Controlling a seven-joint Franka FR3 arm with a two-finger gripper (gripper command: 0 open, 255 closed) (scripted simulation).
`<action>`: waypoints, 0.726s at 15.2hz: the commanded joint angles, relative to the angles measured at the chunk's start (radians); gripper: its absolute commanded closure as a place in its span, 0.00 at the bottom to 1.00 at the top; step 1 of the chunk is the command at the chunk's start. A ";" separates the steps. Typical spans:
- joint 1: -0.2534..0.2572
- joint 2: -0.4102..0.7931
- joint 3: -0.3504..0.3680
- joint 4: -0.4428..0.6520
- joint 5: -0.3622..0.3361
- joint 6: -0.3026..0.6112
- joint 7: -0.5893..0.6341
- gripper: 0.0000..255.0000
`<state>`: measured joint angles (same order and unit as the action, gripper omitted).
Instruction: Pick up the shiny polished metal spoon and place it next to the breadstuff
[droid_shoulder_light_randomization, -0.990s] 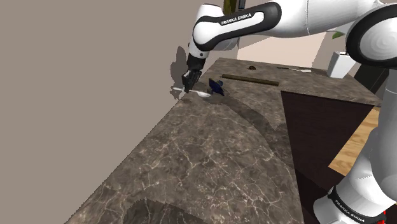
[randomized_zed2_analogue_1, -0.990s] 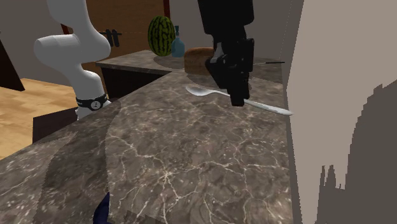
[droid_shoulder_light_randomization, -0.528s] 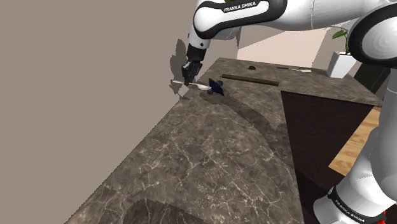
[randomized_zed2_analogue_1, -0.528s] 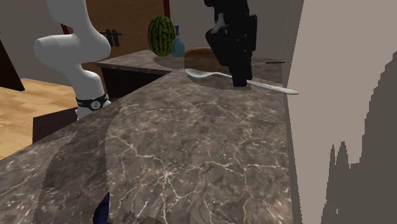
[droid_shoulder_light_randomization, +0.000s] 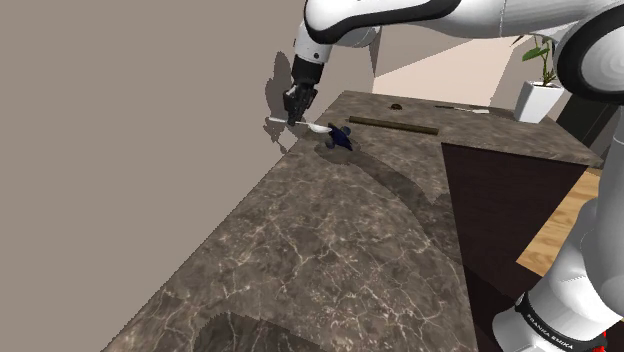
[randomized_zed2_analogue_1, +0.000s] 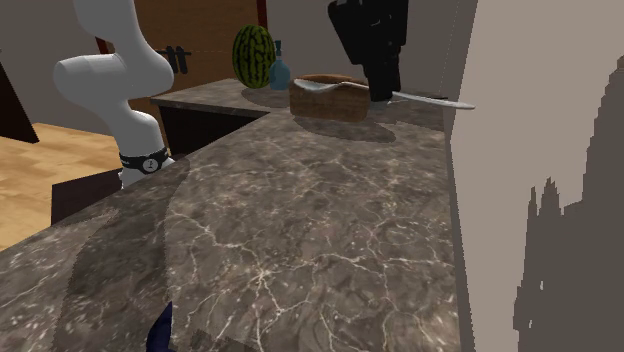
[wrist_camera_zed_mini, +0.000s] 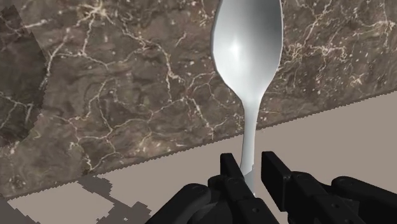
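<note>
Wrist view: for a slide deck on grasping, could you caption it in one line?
Black fingers clasp the silver spoon by its handle, bowl out over the veined brown countertop.

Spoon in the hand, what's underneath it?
Bare brown marbled counter lies beneath the spoon, which is clasped in the hand. The patch directly behind its bowl is clear.

Light was even and fairly bright. Arm (droid_shoulder_light_randomization: 400, 18) threw jagged, blocky shadows on the wall (randomized_zed2_analogue_1: 520, 100) and a soft dark band across the counter (droid_shoulder_light_randomization: 330, 250). Spoon (wrist_camera_zed_mini: 248, 51) bowl carried a mild highlight.
</note>
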<state>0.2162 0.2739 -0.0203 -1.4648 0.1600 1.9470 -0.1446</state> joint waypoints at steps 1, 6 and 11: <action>0.025 -0.038 0.011 -0.051 -0.010 0.018 0.036 1.00; 0.092 -0.119 0.046 -0.164 -0.039 0.064 0.141 1.00; 0.156 -0.175 0.089 -0.241 -0.068 0.095 0.254 1.00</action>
<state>0.3588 0.1063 0.0599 -1.7013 0.0987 2.0433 0.0836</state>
